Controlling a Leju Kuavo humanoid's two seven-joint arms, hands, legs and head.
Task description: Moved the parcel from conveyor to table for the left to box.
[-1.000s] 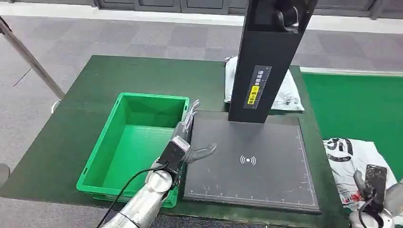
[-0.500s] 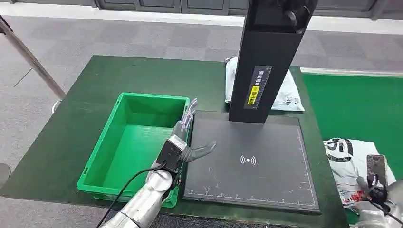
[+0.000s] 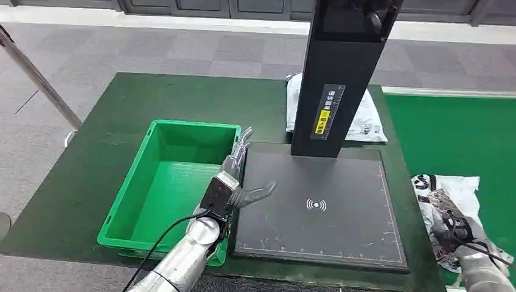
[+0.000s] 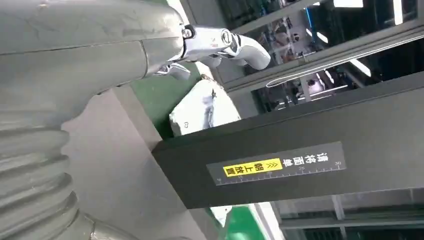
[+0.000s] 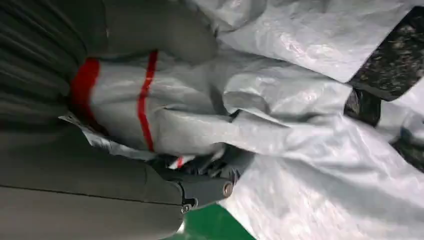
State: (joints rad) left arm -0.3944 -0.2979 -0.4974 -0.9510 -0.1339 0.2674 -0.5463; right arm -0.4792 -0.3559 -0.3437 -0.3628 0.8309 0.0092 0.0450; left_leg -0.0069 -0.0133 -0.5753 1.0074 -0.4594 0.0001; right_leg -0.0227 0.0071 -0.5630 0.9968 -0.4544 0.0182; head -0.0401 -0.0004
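The parcel, a white plastic bag with black print, lies on the green conveyor at the right. My right hand is down on its near end. In the right wrist view the parcel is bunched, and my right hand pinches a red-striped fold of it between thumb and fingers. My left hand hovers with fingers spread over the border between the green box and the scanner plate, holding nothing. My left hand also appears in the left wrist view.
A black scanner plate with a tall black column stands mid-table on the dark green table. A second white parcel lies behind the column. A metal pole slants at the left.
My right hand has moved forward and down onto the parcel and taken hold of it; the bag has bunched up. My left hand has stayed in place.
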